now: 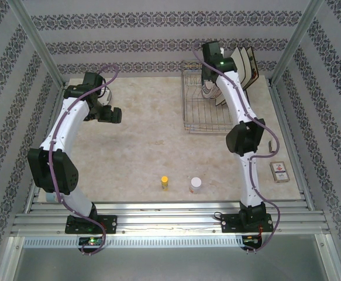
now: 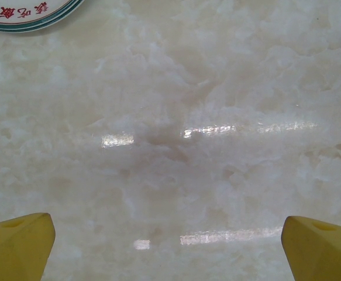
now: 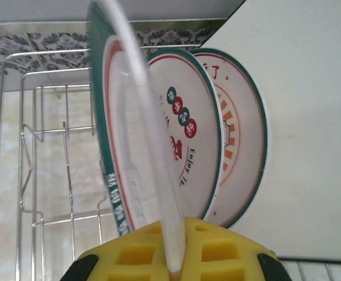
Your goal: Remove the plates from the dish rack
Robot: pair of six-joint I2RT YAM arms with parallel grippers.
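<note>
The dish rack [image 1: 208,108] stands at the back right of the table, and its silver wires [image 3: 41,146] show in the right wrist view. My right gripper [image 3: 176,257] is shut on the rim of a round white plate [image 3: 141,134] with a green edge, which stands upright in the rack. Two more round plates [image 3: 188,129] [image 3: 240,134] stand behind it, then several square cream plates [image 3: 310,117]. Over the bare table on the left, my left gripper [image 2: 170,252] is open with nothing between its fingers. One round plate [image 2: 24,14] lies flat on the table beside it.
A small yellow bottle [image 1: 165,182] and a white jar [image 1: 195,184] stand near the front middle of the table. A card box [image 1: 280,171] lies at the right edge. Patterned walls and metal posts enclose the table.
</note>
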